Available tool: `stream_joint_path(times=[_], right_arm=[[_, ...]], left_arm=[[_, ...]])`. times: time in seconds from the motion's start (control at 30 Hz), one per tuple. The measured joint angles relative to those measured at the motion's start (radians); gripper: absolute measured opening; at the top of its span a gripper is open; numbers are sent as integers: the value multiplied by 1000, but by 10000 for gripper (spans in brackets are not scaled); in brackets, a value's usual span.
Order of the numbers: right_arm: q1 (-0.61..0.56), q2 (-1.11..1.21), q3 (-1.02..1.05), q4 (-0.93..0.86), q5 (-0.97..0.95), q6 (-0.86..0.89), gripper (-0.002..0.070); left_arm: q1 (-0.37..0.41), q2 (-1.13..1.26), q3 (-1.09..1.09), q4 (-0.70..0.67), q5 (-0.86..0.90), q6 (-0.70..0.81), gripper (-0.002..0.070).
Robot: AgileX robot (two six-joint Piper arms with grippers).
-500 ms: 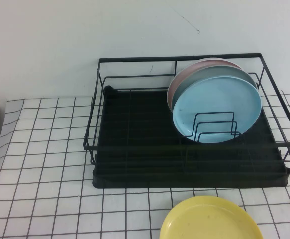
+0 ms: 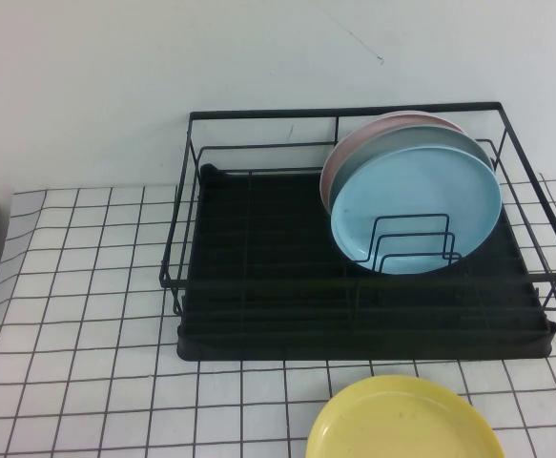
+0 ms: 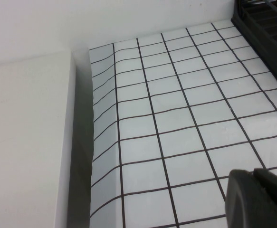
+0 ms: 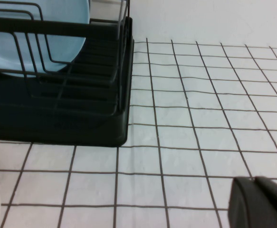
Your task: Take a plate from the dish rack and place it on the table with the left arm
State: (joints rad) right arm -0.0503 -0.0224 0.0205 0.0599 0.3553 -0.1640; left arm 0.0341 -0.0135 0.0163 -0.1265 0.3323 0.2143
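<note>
The light blue plate (image 2: pixel 416 202) stands on edge in the right half of the black wire dish rack (image 2: pixel 258 286), leaning on the wire dividers; it also shows in the right wrist view as the plate (image 4: pixel 71 28) behind the rack (image 4: pixel 81 128) wires. Neither arm shows in the high view. My left gripper (image 3: pixel 253 170) is shut and holds nothing, hovering over the grid-cloth table (image 3: pixel 176 118) to the left of the rack (image 3: pixel 266 28). My right gripper (image 4: pixel 253 178) is shut and holds nothing, low over the table to the right of the rack.
A grey plate (image 2: pixel 392 143) and a pink plate (image 2: pixel 352 145) stand behind the blue one. A yellow plate (image 2: pixel 401 420) lies flat on the table in front of the rack. A white block (image 3: pixel 24 142) borders the table's left edge.
</note>
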Motion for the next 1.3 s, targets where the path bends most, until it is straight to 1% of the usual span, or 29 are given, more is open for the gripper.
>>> stream_joint_path(times=[0.97, 1.03, 1.1, 1.17, 1.3], right_arm=[[0, 0, 0, 0, 0, 0, -1], [0, 0, 0, 0, 0, 0, -1], [0, 0, 0, 0, 0, 0, -1], [0, 0, 0, 0, 0, 0, -1], [0, 0, 0, 0, 0, 0, -1]], left_arm=[[0, 0, 0, -13, 0, 2, -3], [0, 0, 0, -29, 0, 2, -3], [0, 0, 0, -84, -12, 2, -3], [0, 0, 4, -179, -37, 2, -3], [0, 0, 6, -421, -93, 0, -3]])
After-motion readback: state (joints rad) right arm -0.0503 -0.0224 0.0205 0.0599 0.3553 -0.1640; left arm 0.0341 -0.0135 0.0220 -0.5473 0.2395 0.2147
